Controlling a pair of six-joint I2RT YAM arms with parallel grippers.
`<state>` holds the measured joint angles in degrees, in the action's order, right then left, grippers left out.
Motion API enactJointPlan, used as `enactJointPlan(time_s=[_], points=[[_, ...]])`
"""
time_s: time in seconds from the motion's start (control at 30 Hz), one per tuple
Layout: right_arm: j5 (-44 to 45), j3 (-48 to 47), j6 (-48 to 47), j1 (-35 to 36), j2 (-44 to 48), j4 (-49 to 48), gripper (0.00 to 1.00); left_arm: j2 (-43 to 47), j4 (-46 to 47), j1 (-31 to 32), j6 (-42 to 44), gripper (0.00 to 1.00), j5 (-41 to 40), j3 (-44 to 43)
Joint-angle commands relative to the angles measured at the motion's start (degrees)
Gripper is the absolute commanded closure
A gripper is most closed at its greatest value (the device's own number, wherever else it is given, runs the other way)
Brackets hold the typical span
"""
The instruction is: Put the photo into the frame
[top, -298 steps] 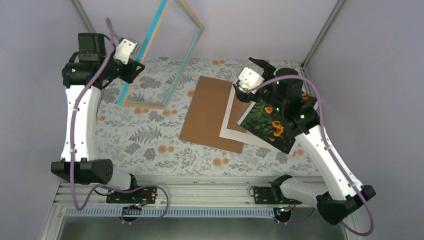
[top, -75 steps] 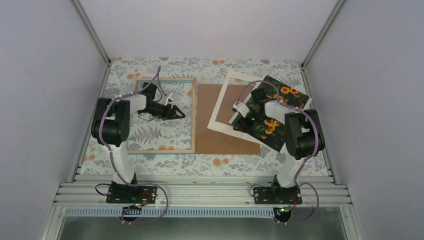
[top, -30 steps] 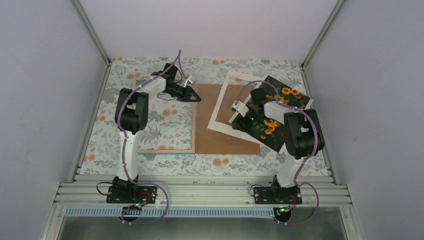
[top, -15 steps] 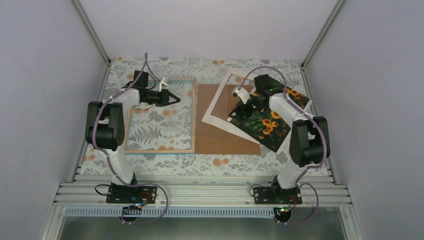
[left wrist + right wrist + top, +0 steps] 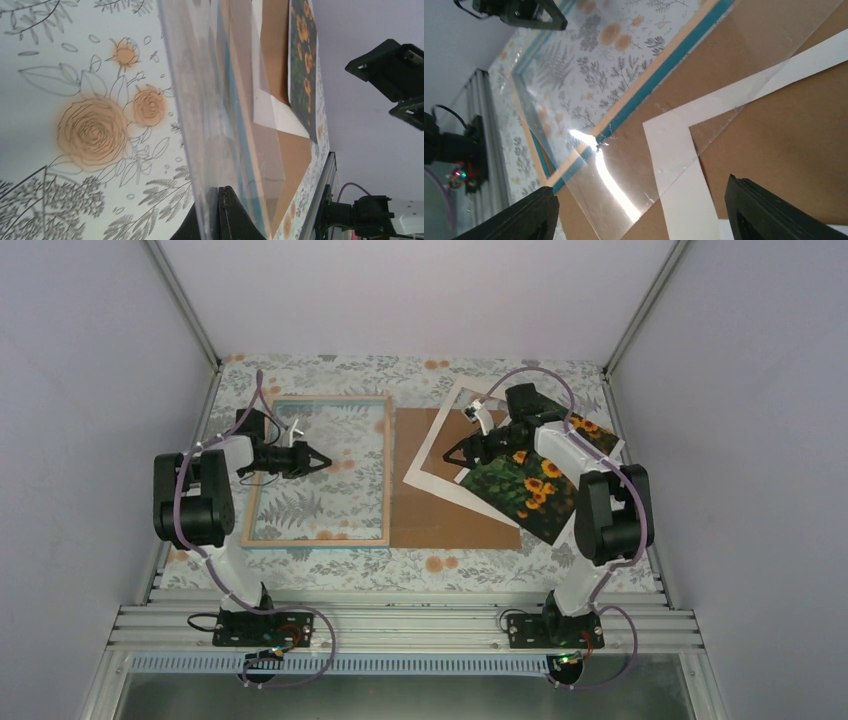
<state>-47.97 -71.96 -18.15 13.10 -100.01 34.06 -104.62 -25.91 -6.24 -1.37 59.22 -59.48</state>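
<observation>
Right now the photo (image 5: 525, 490) lies face up on the right side of the table, turned at an angle, resting on the white mat (image 5: 432, 458) and the brown board (image 5: 430, 515); its middle is partly hidden under your right arm. It is not in the frame (image 5: 387, 470), which lies flat on the left side of the floral cloth (image 5: 440, 565), wood-coloured back edges up with a line of teal at its rim, and its right rail runs just beside the board's left edge. Your right gripper (image 5: 462, 452) hovers low over the left part of the mat, pointing left, its two fingers (image 5: 769, 212) spread wide with nothing between them. In the right wrist view a clear sheet (image 5: 624, 165) lies across the frame's corner, the board and the mat. Your left gripper (image 5: 318, 458) sits over about the middle of the frame's opening, pointing right, fingers pressed together. In the left wrist view the clear sheet's edge runs right at those tips, but you cannot tell whether they pinch it.
</observation>
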Motion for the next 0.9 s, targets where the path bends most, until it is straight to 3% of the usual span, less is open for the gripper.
enactJointPlan(time_s=[0.0, 0.33, 0.87], points=[[-8.34, -0.16, 10.73, 0.34, -3.46, -5.63, 0.18, 0.68, -5.62, -1.31, 7.65, 0.98, -1.21, -0.63], [-10.82, 3.01, 15.67, 0.48, -5.02, -10.77, 0.21, 0.07, -12.76, -4.69, 14.46, 0.98, -6.54, -1.69], [-9.43, 6.26, 14.95, 0.64, -1.92, -13.23, 0.21, -0.74, -13.46, -6.41, 14.91, 0.98, -16.72, -4.75]])
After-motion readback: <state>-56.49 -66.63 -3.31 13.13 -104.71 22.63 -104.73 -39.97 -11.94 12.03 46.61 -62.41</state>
